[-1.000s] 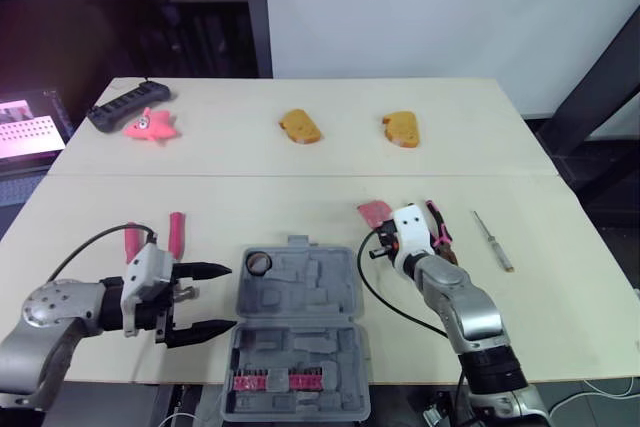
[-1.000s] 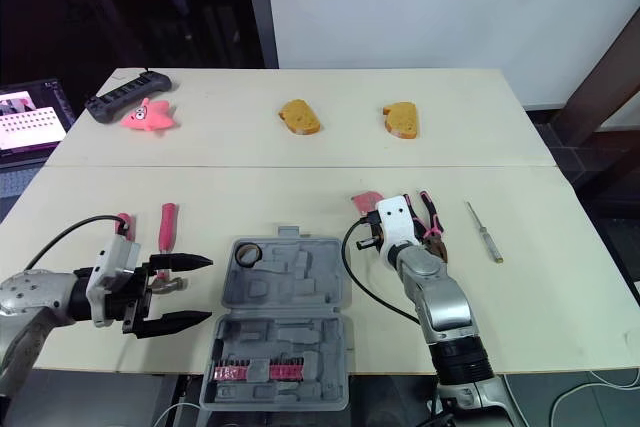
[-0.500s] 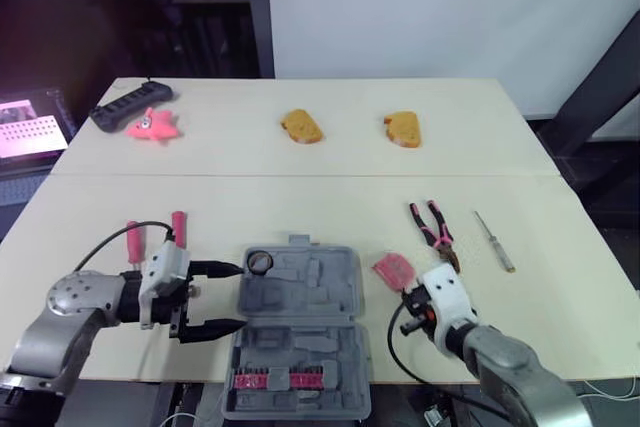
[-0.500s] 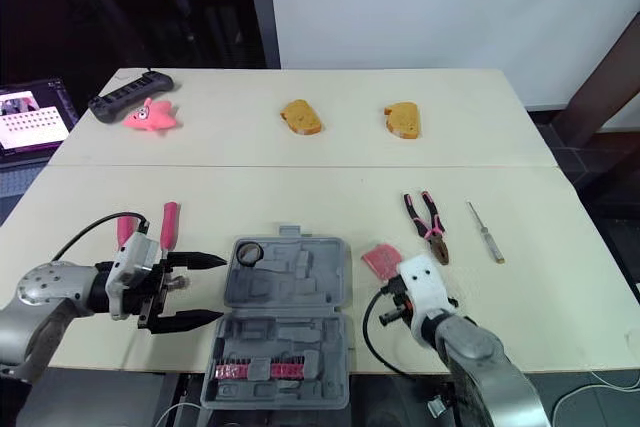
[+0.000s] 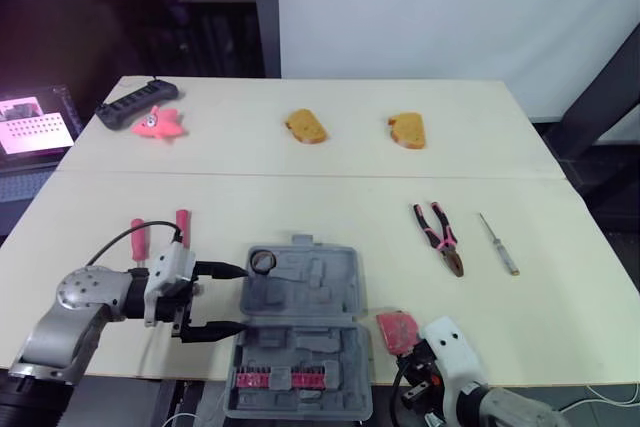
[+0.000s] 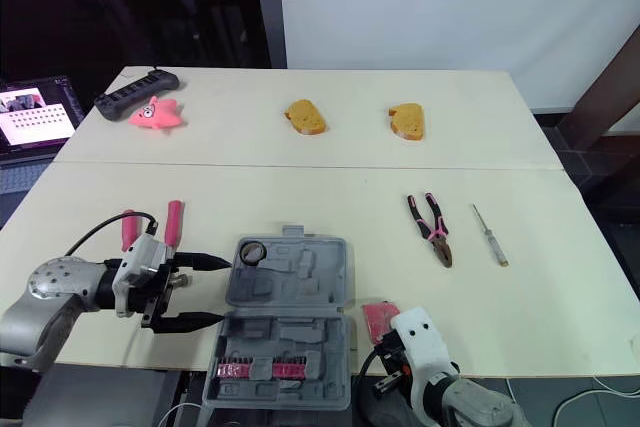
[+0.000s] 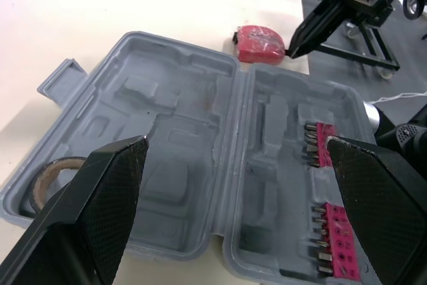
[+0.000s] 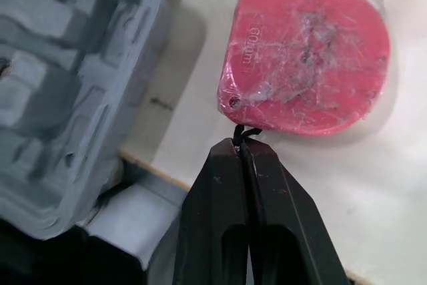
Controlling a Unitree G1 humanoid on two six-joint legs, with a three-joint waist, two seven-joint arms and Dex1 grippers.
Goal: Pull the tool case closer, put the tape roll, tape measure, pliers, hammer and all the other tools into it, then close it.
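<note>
Note the right gripper [image 8: 239, 145] at the near edge of the cream table [image 5: 560, 317], fingers pressed fully together on the thin black cord of the red D-shaped plastic tape measure [image 5: 397, 328]. Record the change: dragged nearward from mid-table to 3 o'clock of the open grey moulded plastic tool case [image 5: 320, 287], just beside its right wall; treat as staged for loading, not yet inside. Find the left gripper [image 5: 215, 299] at 9 o'clock of the case, spread wide, holding nothing. Locate the black tape roll [image 5: 261, 261] seated at 11 o'clock, pink-handled pliers [image 5: 440, 237] farther out at 2 o'clock.
</note>
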